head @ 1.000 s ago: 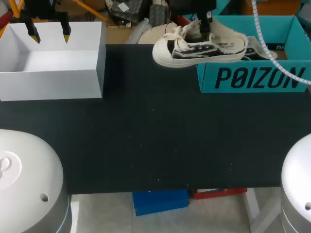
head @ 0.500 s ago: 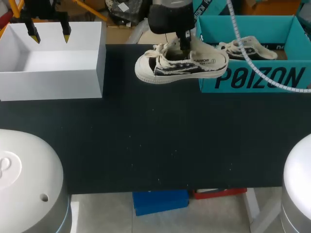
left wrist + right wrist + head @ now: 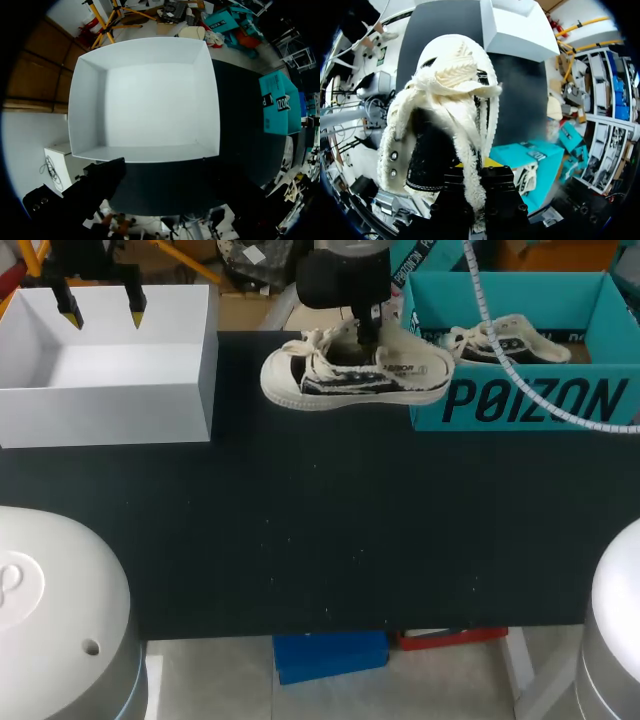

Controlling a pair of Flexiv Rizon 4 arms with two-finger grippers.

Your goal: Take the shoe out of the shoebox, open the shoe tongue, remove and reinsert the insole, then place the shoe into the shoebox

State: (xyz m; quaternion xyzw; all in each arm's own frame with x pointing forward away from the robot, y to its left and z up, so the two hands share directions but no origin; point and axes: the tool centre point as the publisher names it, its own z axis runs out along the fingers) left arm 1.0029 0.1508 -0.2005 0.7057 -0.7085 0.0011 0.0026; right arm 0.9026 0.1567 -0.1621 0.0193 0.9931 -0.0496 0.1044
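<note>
Hanging above the table [image 3: 320,520], the shoe [image 3: 345,380] may twist and slip — the right gripper [image 3: 369,336] pinches only its upper edge, the left gripper [image 3: 101,310] spread apart

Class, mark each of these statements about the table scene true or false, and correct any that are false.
1. The right tool grips a shoe. True.
2. The teal shoebox has no shoe in it. False: a second shoe lies inside.
3. The left tool hangs above the white box, fingers apart. True.
4. The gripped shoe's toe points toward the teal shoebox. False: it points toward the white box.
</note>
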